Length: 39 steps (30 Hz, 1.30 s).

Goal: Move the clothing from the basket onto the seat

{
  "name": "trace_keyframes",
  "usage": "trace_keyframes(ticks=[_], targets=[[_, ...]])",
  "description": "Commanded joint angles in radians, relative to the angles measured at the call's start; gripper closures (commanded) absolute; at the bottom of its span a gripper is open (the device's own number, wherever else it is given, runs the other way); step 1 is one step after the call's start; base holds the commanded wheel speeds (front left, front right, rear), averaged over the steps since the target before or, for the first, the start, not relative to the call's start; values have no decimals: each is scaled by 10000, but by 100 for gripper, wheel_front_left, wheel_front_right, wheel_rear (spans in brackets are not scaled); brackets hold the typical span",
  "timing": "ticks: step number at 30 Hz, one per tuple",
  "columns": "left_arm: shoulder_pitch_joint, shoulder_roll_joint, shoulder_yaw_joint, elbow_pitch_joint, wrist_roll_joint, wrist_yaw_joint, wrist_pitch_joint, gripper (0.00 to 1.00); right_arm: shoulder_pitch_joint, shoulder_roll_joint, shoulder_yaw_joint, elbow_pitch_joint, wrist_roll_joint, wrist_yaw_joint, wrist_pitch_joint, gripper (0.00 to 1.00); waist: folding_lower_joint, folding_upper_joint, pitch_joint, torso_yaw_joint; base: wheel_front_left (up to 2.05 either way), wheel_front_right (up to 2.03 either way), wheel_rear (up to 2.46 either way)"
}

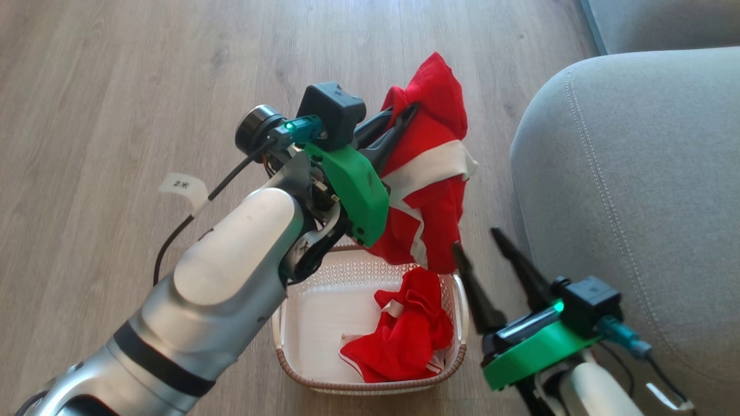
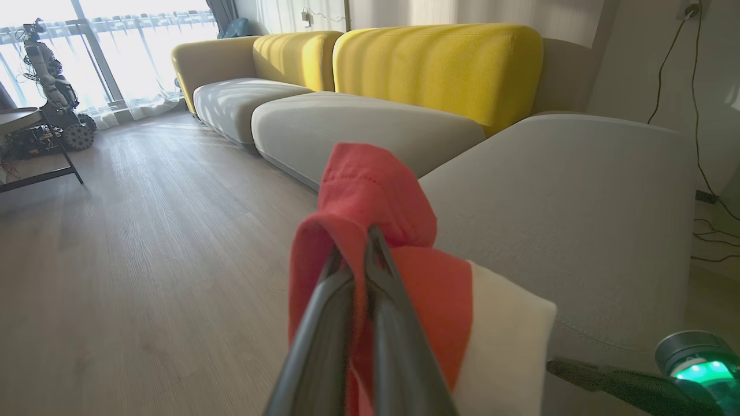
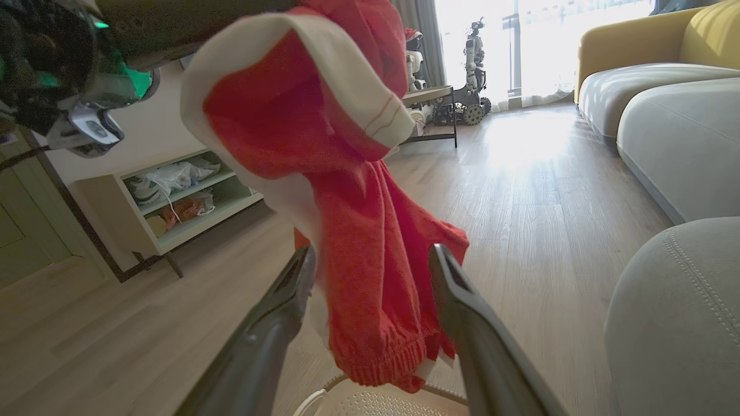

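Fingers of the right gripper (image 1: 476,238) are spread, and the hem of the hanging red garment (image 1: 433,173) is still beyond their tips. Beside it the basket (image 1: 370,386) holds the second red garment (image 1: 404,341). Above the basket the left gripper (image 1: 404,112) pinches the hanging red garment, near the grey seat (image 1: 624,173).
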Motion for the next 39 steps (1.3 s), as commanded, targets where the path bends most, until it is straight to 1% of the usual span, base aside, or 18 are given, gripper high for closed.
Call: trace_keyframes(ticks=[1,4,10,11,13,18,27,31,39], targets=[[-607,233,377,-418,-66,72,4,100,-442,-130,420,-246,101,77,-65,0,1,0,-26,6,0,0,0],[-568,190,334,-540,-100,113,45,100,-600,-184,767,-101,216,77,-65,0,1,0,-56,42,0,0,0],[-569,152,263,-701,-135,133,109,100,-1022,-138,1074,450,262,77,24,0,1,0,-69,135,0,0,0],[-583,124,237,-754,-154,136,139,100,-1269,-84,1173,791,250,77,174,0,1,0,-71,192,0,0,0],[-596,107,222,-783,-160,138,154,100,-1396,-47,1190,960,268,77,218,0,1,0,-66,225,0,0,0],[-640,10,142,-918,-204,140,219,100,-2068,125,1308,1984,321,77,334,0,1,0,-65,401,0,0,0],[-591,-123,-11,-1094,-322,122,295,100,-3269,261,2277,3613,1021,77,150,0,1,0,-53,614,0,0,0],[-579,-165,-104,-1074,-351,108,330,100,-3866,269,2907,4364,1630,77,63,0,1,0,-67,684,0,0,0],[-586,-225,-193,-1039,-409,106,349,100,-4559,272,3408,5251,2339,77,-39,0,1,0,-106,755,0,0,0]])
